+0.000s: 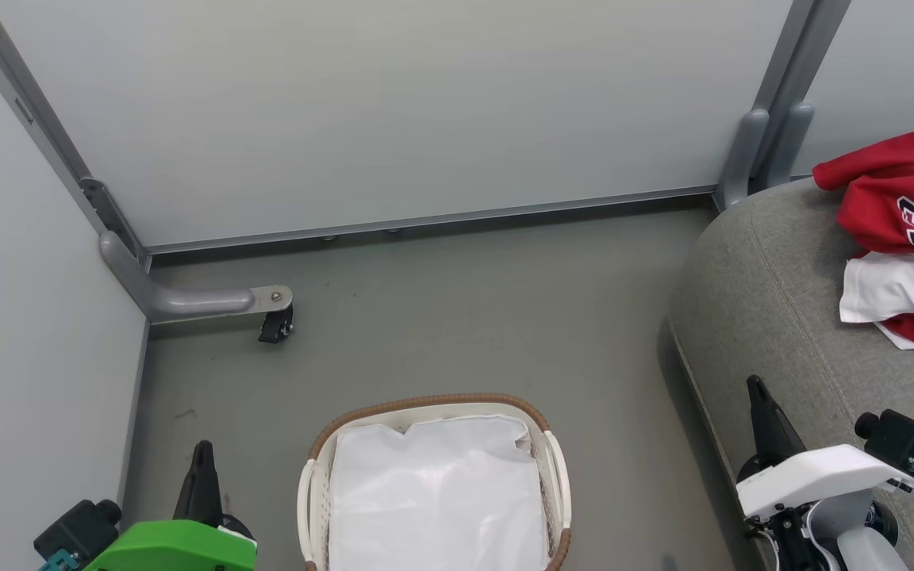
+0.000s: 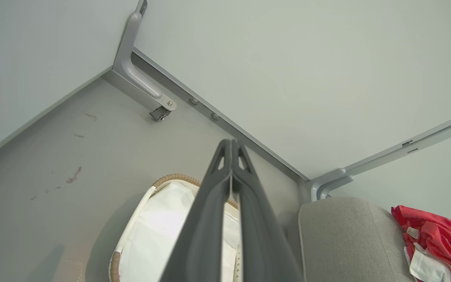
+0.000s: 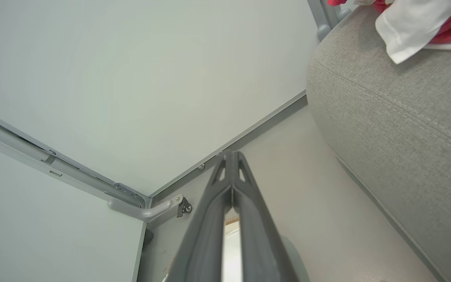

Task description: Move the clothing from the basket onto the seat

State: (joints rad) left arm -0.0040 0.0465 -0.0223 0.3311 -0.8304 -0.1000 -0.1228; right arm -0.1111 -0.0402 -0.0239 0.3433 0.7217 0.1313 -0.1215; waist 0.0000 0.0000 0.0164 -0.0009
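The red clothing (image 1: pixel 905 230) with white trim and a black-and-white number lies bunched on the grey seat (image 1: pixel 758 293) at the right; the clothing (image 2: pixel 437 243) also lies on the seat (image 2: pixel 343 239) in the left wrist view. The white basket (image 1: pixel 552 460) with a brown rim stands on the floor at the bottom centre, holding just its white liner (image 1: pixel 437 496). My left gripper (image 1: pixel 203 454) is shut, empty, left of the basket. My right gripper (image 1: pixel 757 390) is shut, empty, over the seat's front edge, below the clothing. The wrist views show each pair of fingertips touching, left gripper (image 2: pixel 231 145) and right gripper (image 3: pixel 231 156).
Pale partition walls enclose the grey floor (image 1: pixel 457 317) on the far and left sides. A grey metal foot with a black castor (image 1: pixel 274 325) juts out at the far left corner. Another bracket (image 1: pixel 750 159) stands behind the seat.
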